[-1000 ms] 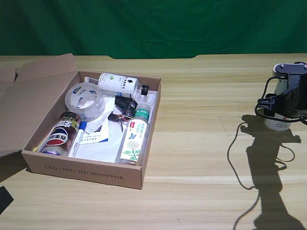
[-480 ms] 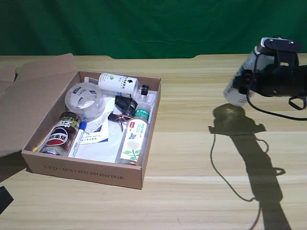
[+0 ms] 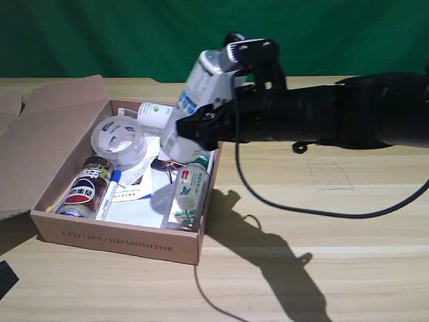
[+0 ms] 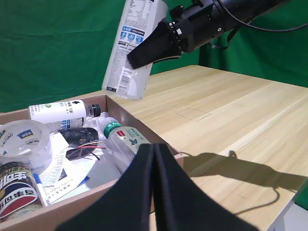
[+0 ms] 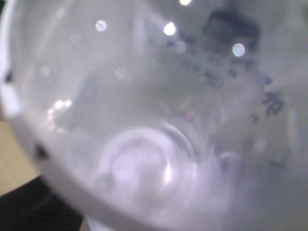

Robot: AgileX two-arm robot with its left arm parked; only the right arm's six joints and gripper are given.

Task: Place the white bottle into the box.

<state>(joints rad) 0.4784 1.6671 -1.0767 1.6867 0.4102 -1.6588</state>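
One wide wooden table [image 3: 322, 221] under everything, green backdrop behind. Reaching across from the exterior view's right: the black right arm [image 3: 348, 117], stretched nearly level, wrist out over the right edge of the box [image 3: 120, 238]. Box open, flap folded out toward the exterior view's left, packed with clutter.

At the arm's tip, the right gripper [image 3: 201, 124], jaws clamped on the white bottle [image 3: 198, 100], one dark finger [image 4: 149, 50] visible pressed along its side in the left wrist view. Bottle held in the air, tilted, its printed lower body sloping down below the jaws toward the box interior, its upper end rising above and behind them. Not touching the box or anything in it. Right wrist view filled almost wholly by the bottle's pale surface [image 5: 159, 120], too blurred to read more than a rounded end, probably.

Directly below the jaws: the clear green-capped bottle [image 3: 188, 194] lying along the box's right wall. Beyond the jaws, further into the box: the smaller white bottle [image 3: 157, 114], a roll of clear tape [image 3: 119, 141], a cola can [image 3: 86, 188] and a marker pen [image 3: 109, 193] beside it.
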